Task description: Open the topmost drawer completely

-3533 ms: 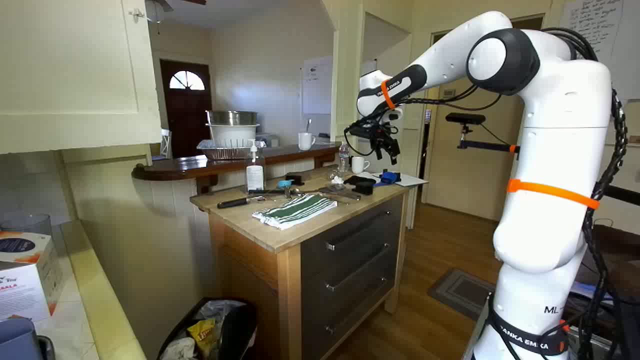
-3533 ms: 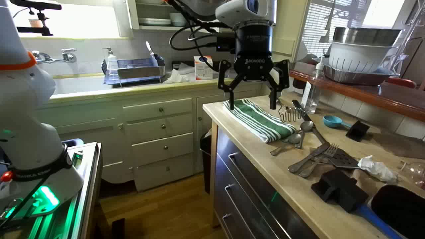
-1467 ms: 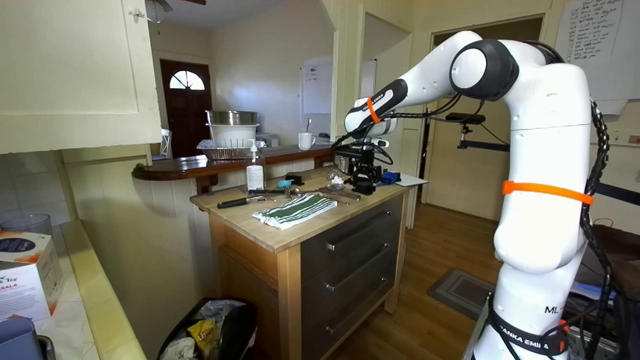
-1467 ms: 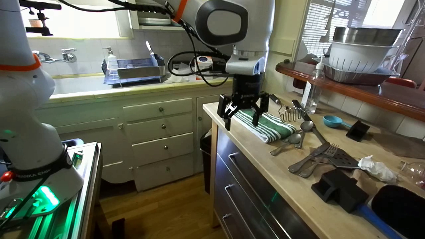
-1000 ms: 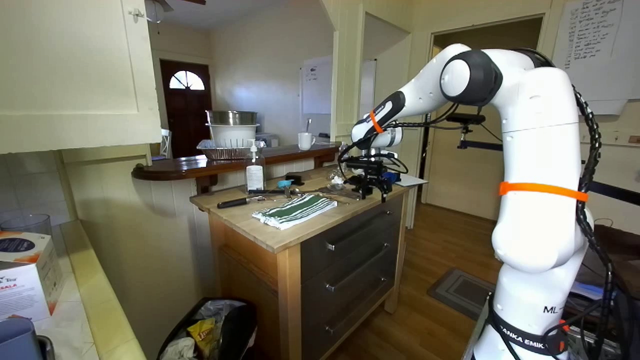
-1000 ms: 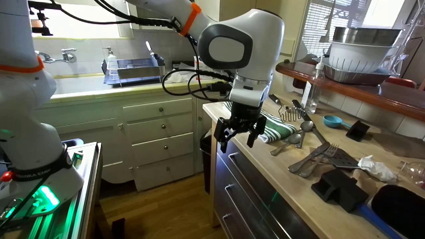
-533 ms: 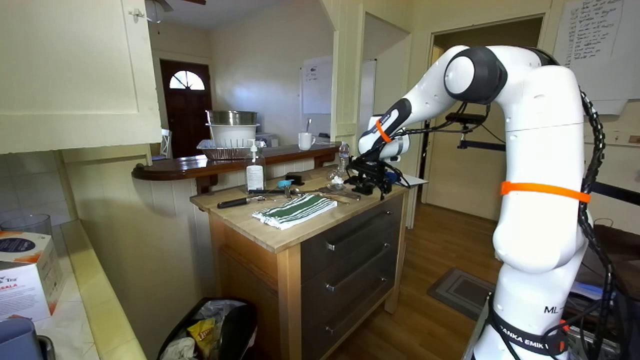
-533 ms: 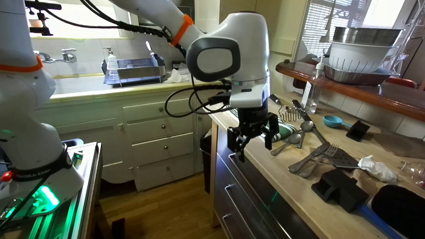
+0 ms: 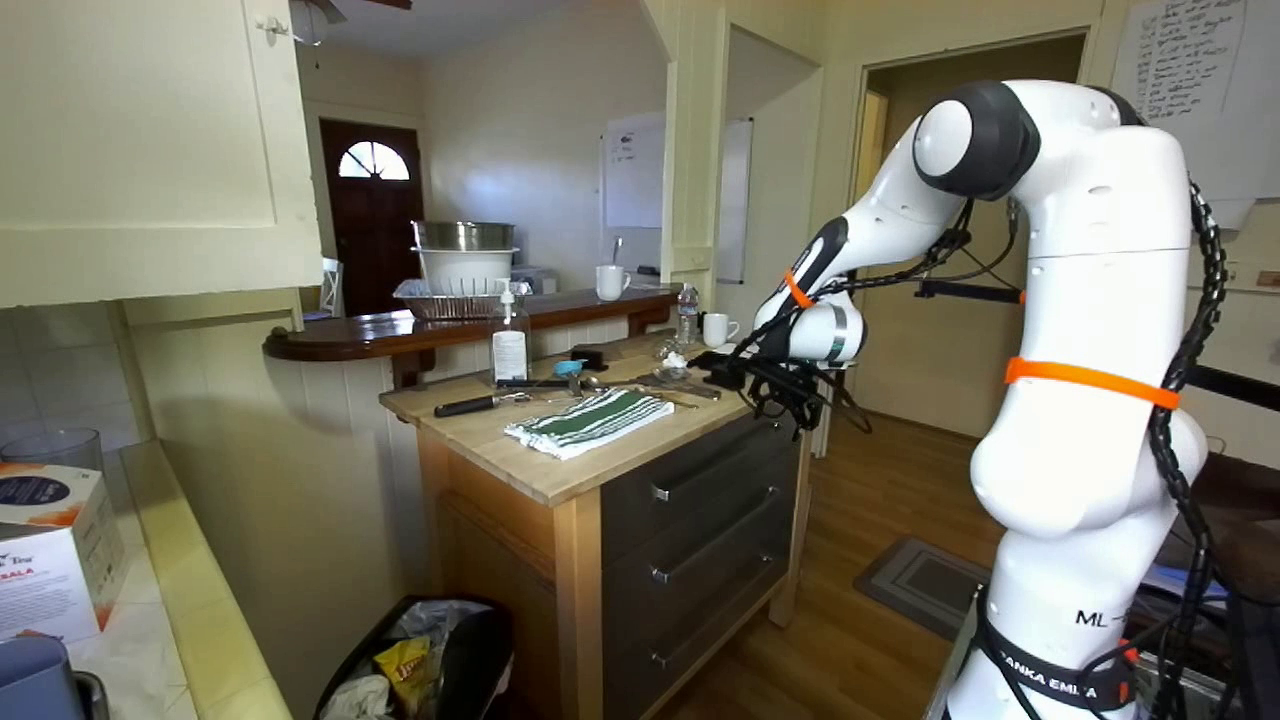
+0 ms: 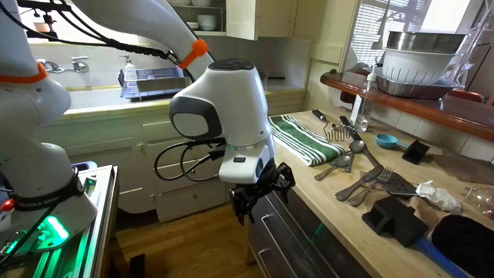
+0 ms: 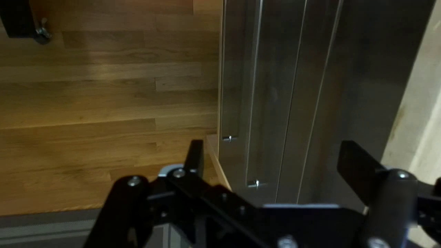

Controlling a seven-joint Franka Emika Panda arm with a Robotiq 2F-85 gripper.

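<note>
The topmost drawer (image 9: 700, 468) is closed, with its dark grey front flush under the countertop. Its slim horizontal handle (image 9: 715, 464) runs along it. The drawer front also shows in an exterior view (image 10: 308, 216) and in the wrist view (image 11: 361, 86), with the handle (image 11: 318, 93) as a thin bright line. My gripper (image 10: 264, 208) is tilted and hangs just off the front edge of the counter, before the drawer front. In the wrist view the gripper (image 11: 272, 150) is open, its fingers wide apart and empty. One end of the handle is hidden behind it.
Two deeper drawers (image 9: 700, 560) sit below, both closed. The wooden countertop (image 10: 328, 212) overhangs the front. A striped towel (image 10: 305, 141), cutlery (image 10: 366, 187) and black blocks (image 10: 395, 220) lie on it. A trash bin (image 9: 420, 660) stands beside the cabinet.
My open gripper has come down from above the counter, moved out past its front edge toward the robot's base, and tilted. The drawer has not moved.
</note>
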